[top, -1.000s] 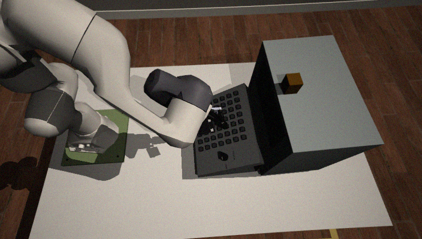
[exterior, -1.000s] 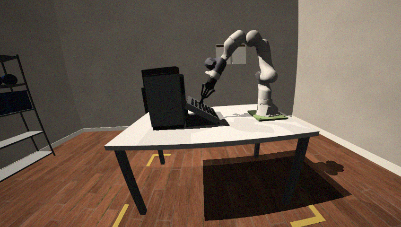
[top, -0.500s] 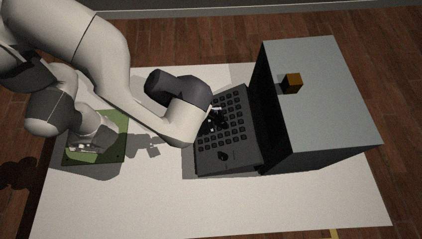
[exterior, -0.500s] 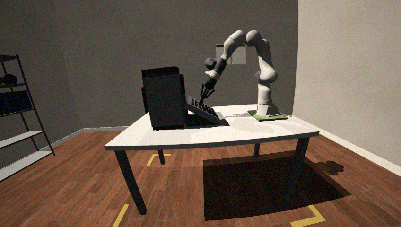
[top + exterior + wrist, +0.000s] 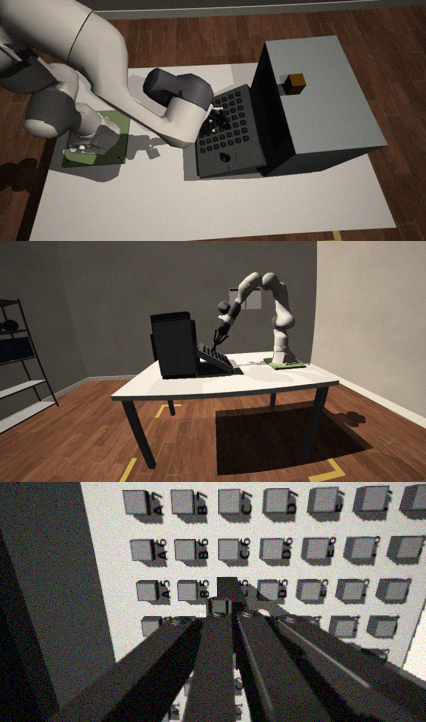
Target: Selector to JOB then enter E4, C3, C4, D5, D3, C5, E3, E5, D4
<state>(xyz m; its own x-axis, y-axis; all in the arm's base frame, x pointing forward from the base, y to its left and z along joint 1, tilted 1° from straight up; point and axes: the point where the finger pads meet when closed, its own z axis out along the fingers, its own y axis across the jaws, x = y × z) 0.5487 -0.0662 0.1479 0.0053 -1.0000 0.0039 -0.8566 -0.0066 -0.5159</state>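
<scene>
The key panel (image 5: 209,170) (image 5: 215,361) (image 5: 106,522) slopes up toward the machine's box. My gripper (image 5: 227,126) (image 5: 213,349) (image 5: 226,593) is shut and empty, its fingertips down at the keys. In the wrist view the tips overlap the lower edge of the C5 key, which is dark with shadow. Whether they touch it I cannot tell. The D5 key (image 5: 267,589) and E5 key (image 5: 309,590) are visible beside it. The fingers hide C4 and most of the lower rows. No key shows lit. The black selector (image 5: 224,157) sits below the keys; its setting is unreadable.
The machine's tall box (image 5: 325,98) (image 5: 176,348) stands directly behind the panel, with an orange block (image 5: 297,80) on its top. The arm's green base plate (image 5: 121,149) (image 5: 287,367) is at the other end of the white table (image 5: 209,209) (image 5: 167,390).
</scene>
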